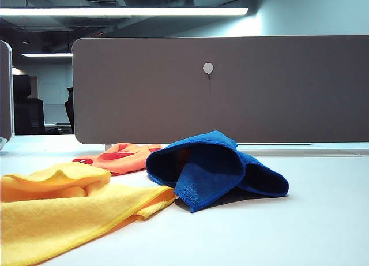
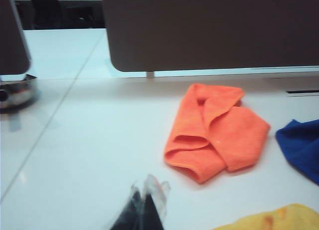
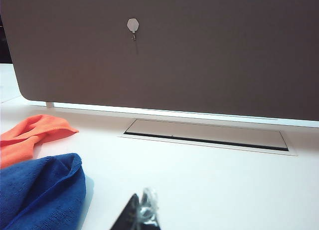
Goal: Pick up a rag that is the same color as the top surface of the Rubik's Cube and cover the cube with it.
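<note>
Yellow cloth (image 1: 63, 211) nearest, spread on white bench (image 1: 300, 220) at exterior view's left. Behind it, rag (image 1: 210, 168), deep blue, tented in heap mid-bench; red glimpse under its fold, cube otherwise hidden. Orange cloth (image 2: 214, 132) crumpled farther back, just beside rag. Grey partition (image 1: 230, 87) behind all. Left gripper (image 2: 144, 202) high over bare bench short of orange cloth, jaws together, empty. Right gripper (image 3: 142, 210) beside rag, jaws closed, empty.

Left hand (image 2: 144, 202) black with clear fingertips, right hand (image 3: 142, 212) likewise
</note>
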`<state>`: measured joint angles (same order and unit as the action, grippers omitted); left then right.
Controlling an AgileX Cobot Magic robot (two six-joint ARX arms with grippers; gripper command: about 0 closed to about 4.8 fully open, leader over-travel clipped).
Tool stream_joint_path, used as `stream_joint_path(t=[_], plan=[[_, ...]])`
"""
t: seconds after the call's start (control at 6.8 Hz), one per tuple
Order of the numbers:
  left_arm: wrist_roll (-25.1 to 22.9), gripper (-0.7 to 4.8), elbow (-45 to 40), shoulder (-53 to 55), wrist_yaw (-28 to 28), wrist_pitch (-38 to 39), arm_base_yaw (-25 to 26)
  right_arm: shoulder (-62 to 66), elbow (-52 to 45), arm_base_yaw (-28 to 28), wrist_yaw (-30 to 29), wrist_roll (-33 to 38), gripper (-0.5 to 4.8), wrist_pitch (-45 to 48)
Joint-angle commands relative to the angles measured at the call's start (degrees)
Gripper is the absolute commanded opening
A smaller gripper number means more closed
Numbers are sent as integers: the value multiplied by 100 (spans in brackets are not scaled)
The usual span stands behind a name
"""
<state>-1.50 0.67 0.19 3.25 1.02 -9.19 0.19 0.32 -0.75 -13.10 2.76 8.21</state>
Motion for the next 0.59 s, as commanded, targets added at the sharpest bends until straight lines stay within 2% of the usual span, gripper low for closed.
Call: stream_joint_path(t=[0.15,0.59], plan=[[-623,-6,0,4,184,-133,11,-4,0,0,-13,26,-5,85],[-625,-6,-7,4,149,-153,22,-4,-2,0,-15,26,-5,83]])
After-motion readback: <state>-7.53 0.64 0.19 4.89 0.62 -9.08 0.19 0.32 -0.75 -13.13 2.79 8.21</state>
